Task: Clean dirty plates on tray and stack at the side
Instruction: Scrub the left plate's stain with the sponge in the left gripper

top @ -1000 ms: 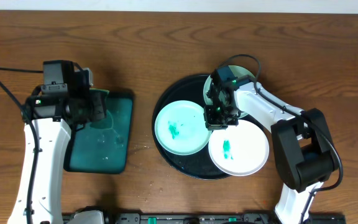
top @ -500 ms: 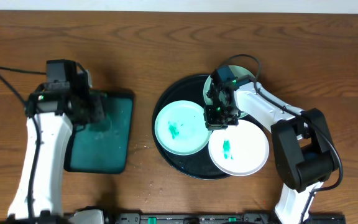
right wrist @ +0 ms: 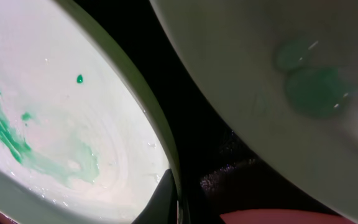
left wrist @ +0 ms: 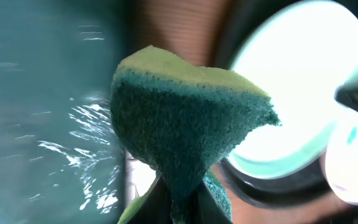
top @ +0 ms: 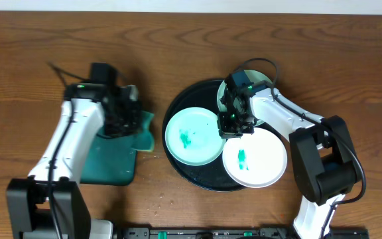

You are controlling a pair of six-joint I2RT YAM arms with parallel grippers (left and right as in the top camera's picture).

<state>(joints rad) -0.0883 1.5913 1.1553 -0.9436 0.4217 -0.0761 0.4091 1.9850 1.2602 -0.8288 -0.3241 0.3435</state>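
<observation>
My left gripper (top: 134, 123) is shut on a green-and-yellow sponge (top: 146, 131) and holds it between the teal tray and the black tray (top: 178, 99). In the left wrist view the sponge (left wrist: 185, 124) fills the middle, pinched at the bottom by the gripper (left wrist: 182, 211). My right gripper (top: 234, 124) is shut on the right rim of a mint-green plate (top: 192, 136) with teal smears. The wrist view shows that plate (right wrist: 55, 124) and the gripper (right wrist: 178, 194) on its rim. A white plate (top: 254, 158) with a teal smear lies front right. A third pale plate (top: 223, 97) is mostly hidden under the right arm.
The rectangular teal tray (top: 108, 166) lies left of the black tray, wet inside (left wrist: 42, 93). The left arm reaches over it. Bare wooden table (top: 350, 79) surrounds both trays. The white plate overhangs the black tray's front right rim.
My left arm has lowered the sponge and swung it right, toward the black tray. The right arm and the plates have not moved.
</observation>
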